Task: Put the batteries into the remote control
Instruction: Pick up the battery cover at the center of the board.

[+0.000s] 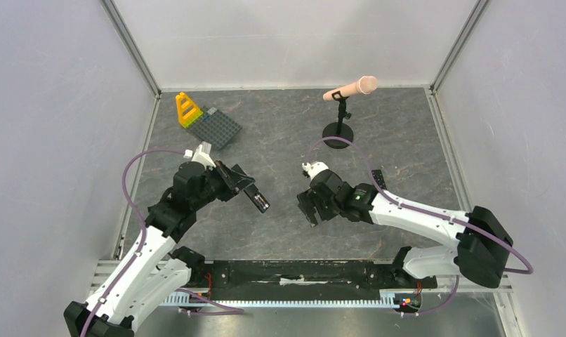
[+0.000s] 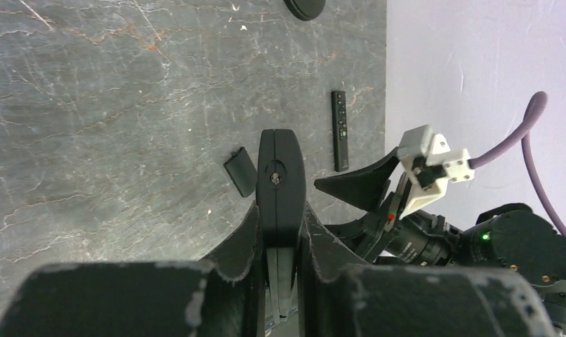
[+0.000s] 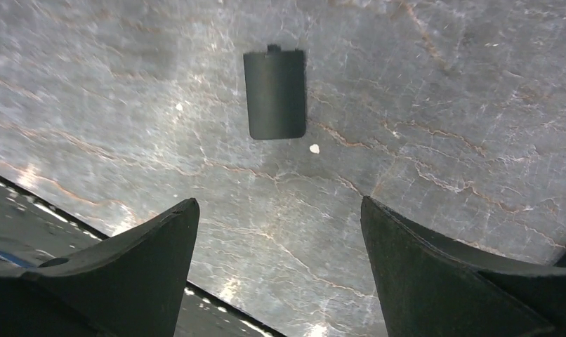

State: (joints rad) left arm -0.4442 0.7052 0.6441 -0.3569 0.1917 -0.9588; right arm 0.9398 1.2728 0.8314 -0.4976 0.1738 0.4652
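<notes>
- While left gripper (image 2: 280, 225) clamps it, remote control (image 2: 280, 175) sticks out over bare table (image 1: 280, 140), mid-area.
- Right gripper (image 3: 279, 210) jaws wide, above loose cover (image 3: 274, 93); room all round.
- Buttoned remote (image 2: 340, 130) nr right wall.

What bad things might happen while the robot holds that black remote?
The left claw pinches the remote control by its broad faces, so it might slip or twist. The battery cover lies flat on the table under the open right claw; it may slide away when grabbed.
</notes>
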